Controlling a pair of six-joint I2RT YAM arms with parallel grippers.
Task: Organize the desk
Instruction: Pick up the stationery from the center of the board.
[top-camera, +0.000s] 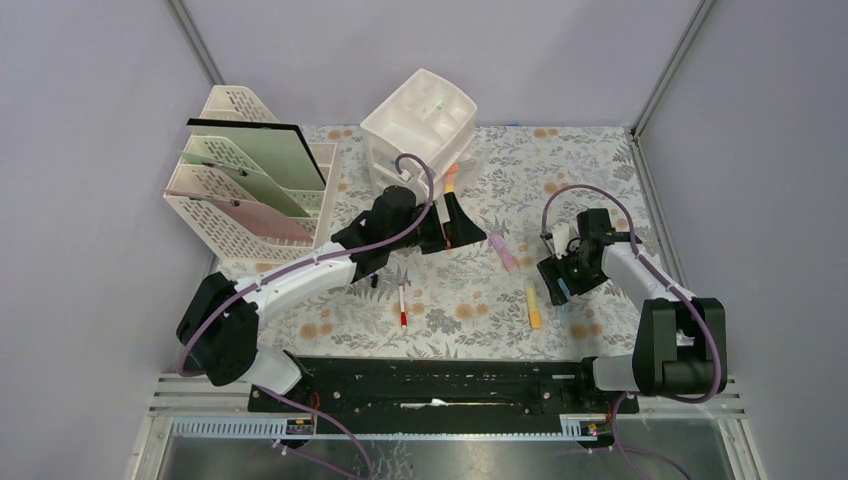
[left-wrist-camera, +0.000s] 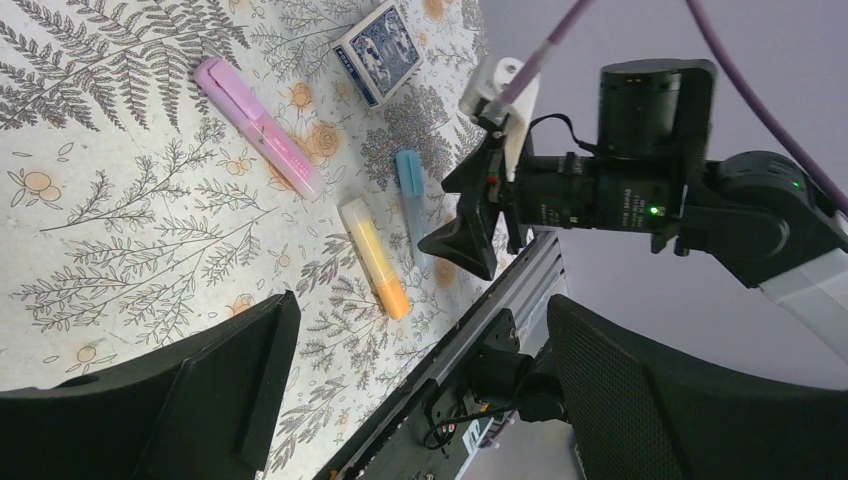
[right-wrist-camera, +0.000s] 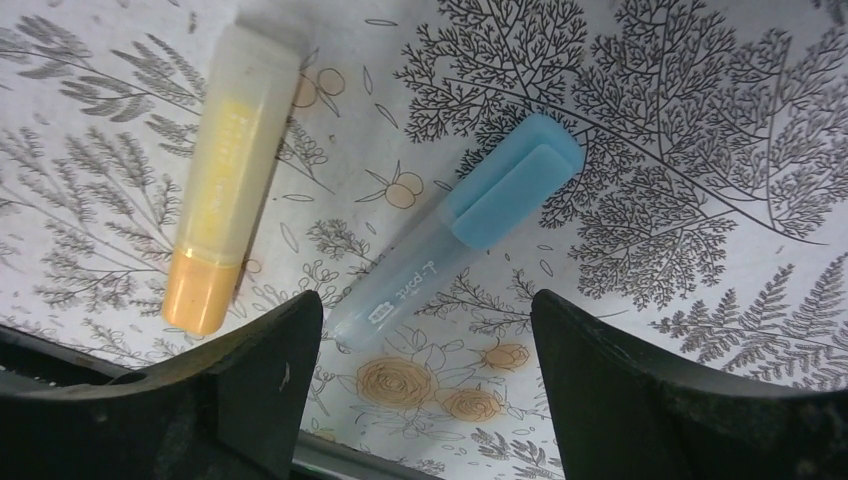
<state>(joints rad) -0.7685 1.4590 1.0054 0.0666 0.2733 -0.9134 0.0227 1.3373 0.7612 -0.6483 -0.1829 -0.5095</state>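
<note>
Right hand (right-wrist-camera: 422, 320) hangs spread wide and empty, its fingers either side of the blue highlighter (right-wrist-camera: 470, 235) below, probably lined up for a pick. Just beside that lies the yellow highlighter (right-wrist-camera: 225, 180). Beyond, the left hand (left-wrist-camera: 420, 320), likewise spread and empty, hovers by the white drawer unit (top-camera: 420, 125). Beneath both hands lies the worktop (top-camera: 600, 180), pale cloth printed with grey ferns and orange flowers.

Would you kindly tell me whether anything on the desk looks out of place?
Yes: a pink highlighter, a yellow highlighter, a blue highlighter and a red pen lie scattered at odd angles on the desk.
</note>
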